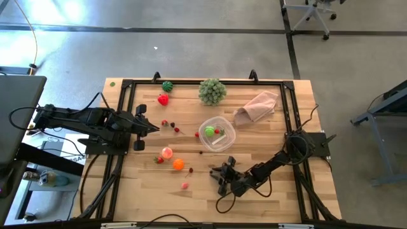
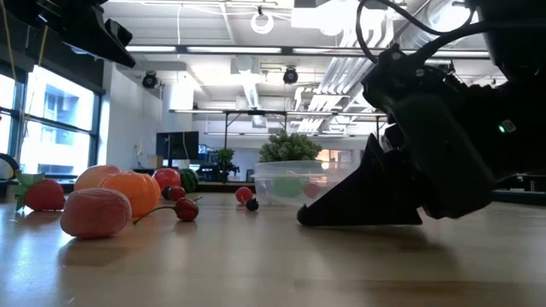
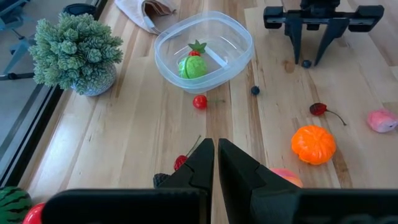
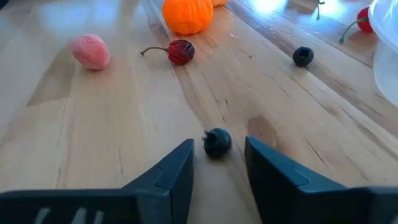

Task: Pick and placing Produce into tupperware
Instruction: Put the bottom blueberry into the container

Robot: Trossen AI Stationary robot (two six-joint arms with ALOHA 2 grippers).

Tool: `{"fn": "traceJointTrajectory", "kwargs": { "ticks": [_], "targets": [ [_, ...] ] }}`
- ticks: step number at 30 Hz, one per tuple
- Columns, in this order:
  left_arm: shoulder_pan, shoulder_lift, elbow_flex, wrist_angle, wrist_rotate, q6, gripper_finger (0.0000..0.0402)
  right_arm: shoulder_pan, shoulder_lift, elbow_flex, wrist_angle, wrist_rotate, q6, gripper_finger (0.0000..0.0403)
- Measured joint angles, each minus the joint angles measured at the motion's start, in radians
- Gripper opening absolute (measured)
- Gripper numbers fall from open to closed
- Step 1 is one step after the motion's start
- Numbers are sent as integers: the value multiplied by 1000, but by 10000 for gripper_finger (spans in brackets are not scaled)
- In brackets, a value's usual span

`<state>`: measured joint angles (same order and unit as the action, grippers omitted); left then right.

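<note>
My tabletop (image 1: 267, 184) carries nearly all the work yet to do, so I judge the task early. The clear round tupperware (image 1: 217, 133) sits ahead of my right tool and well apart from it, holding a bright green fruit (image 3: 190, 67) and a small red piece with a green top (image 3: 196, 49) touching it. Beyond the tupperware stand the pale green leafy ball (image 1: 212, 91) and the crumpled pink cloth (image 1: 257, 106), neither of which belongs inside. Of the loose produce, the largest near my right tool are the orange fruit (image 4: 187, 14) and a pink lumpy fruit (image 4: 90, 51), both ahead of its tips on the open wood; a peach-pink fruit (image 1: 166, 152) lies just beside the orange one. Far off, close to my left arm's side of the frame, rest a red strawberry (image 1: 163, 99) and a dark green melon (image 1: 167, 86). Smaller again: a dark red cherry with a stem (image 4: 180, 51), a red cherry (image 3: 199, 102) next to the tupperware, and a dark berry (image 4: 303, 56) apart from my tips. Smallest and nearest is the dark berry (image 4: 217, 142) lying right between my right tool (image 4: 219, 163), whose fingers are spread either side of it, low on the wood, not yet touching it. My left tool (image 3: 216, 163) hangs pressed together, empty, facing the tupperware from across the tabletop. I can read no brand, label or writing anywhere.
</note>
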<state>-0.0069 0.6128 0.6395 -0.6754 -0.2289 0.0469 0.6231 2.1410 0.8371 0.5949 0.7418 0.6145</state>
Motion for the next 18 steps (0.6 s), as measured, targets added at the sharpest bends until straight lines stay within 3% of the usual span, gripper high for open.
{"fn": "traceJointTrajectory", "kwargs": {
  "ticks": [18],
  "targets": [
    [0,0,0,0,0,0,14,0,0,-2,8,-7,-94,108]
  ]
}}
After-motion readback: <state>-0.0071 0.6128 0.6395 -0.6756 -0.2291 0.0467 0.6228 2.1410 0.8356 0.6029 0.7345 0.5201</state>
